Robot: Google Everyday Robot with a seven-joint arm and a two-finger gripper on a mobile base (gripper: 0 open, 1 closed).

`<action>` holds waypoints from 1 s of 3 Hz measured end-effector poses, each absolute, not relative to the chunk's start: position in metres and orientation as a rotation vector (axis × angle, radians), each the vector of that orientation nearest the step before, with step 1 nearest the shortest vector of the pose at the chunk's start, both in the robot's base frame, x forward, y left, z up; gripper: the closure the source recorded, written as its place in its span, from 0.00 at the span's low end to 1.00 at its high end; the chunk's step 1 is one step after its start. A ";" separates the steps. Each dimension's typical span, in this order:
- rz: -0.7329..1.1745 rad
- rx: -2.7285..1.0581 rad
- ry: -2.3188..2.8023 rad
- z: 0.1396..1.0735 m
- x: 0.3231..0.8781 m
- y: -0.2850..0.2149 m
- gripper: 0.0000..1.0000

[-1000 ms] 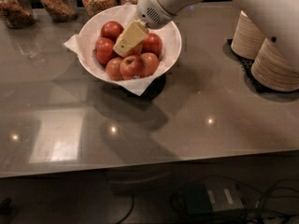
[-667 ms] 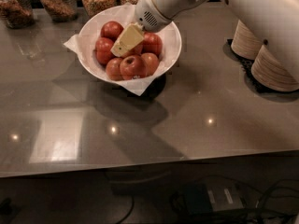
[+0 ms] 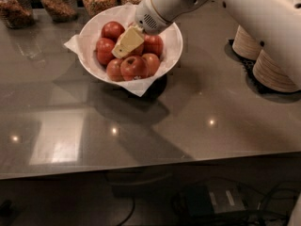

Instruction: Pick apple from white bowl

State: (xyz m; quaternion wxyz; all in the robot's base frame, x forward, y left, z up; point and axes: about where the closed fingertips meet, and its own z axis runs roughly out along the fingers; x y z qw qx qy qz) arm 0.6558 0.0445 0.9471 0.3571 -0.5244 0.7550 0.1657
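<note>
the grasp was judged in hand, the gripper (image 3: 128,42) being set low in the white bowl (image 3: 173,48) beside the apple (image 3: 151,62), open or closed not being discernible; a firm hold and straight lift were called for.

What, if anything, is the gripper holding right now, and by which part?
That cannot be told: the gripper is down among the red apples in the white bowl, and its body hides any contact.

Glossy grey counter (image 3: 188,121) bears the white bowl (image 3: 173,44), glass jars (image 3: 56,1), a dark mat (image 3: 247,68) — tool (image 3: 128,41) over the bowl.
</note>
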 end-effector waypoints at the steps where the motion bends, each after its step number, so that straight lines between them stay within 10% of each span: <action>1: 0.427 -1.338 1.976 0.940 0.658 0.041 0.27; 3: 0.438 -1.329 2.003 0.928 0.664 0.041 0.34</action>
